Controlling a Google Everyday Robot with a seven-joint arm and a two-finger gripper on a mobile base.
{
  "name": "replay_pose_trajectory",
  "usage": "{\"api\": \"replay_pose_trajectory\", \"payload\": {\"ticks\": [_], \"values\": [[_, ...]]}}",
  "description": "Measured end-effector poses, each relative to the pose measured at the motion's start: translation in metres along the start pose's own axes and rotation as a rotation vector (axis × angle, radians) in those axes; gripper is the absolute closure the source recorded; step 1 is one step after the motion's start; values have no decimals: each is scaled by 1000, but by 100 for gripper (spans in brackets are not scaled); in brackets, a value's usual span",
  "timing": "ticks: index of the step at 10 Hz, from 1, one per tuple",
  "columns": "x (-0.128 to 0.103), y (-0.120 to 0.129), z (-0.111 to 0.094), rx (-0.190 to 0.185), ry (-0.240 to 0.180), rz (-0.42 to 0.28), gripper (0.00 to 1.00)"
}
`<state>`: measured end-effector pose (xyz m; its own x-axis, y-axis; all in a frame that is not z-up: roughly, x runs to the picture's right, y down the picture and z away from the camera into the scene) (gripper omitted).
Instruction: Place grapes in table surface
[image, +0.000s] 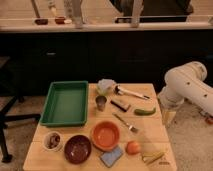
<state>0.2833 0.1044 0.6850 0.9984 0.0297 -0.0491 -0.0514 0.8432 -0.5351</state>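
The grapes (53, 139), a small dark purple-brown cluster, lie in a small white bowl (46, 145) at the front left of the light wooden table surface (150, 129). My white arm (187, 85) is bent at the table's right side. Its gripper (168, 116) hangs downward just off the right edge, far from the grapes and holding nothing that I can see.
A green tray (65, 102) sits at the back left. A dark maroon bowl (77, 148), an orange bowl (105, 135), an orange-red fruit (132, 147), a blue sponge (111, 157), a fork (126, 123), a metal cup (101, 103), a brush (131, 93) and a green pepper (144, 111) crowd the table.
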Motion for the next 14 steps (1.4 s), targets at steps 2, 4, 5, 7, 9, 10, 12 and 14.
{"api": "replay_pose_trajectory", "payload": {"ticks": [2, 4, 5, 7, 9, 10, 12, 14], "values": [[0, 0, 0, 0, 0, 0, 20], [0, 0, 0, 0, 0, 0, 20], [0, 0, 0, 0, 0, 0, 20], [0, 0, 0, 0, 0, 0, 20], [0, 0, 0, 0, 0, 0, 20], [0, 0, 0, 0, 0, 0, 20], [0, -1, 0, 0, 2, -1, 20], [-13, -6, 7, -12, 13, -29, 20]]}}
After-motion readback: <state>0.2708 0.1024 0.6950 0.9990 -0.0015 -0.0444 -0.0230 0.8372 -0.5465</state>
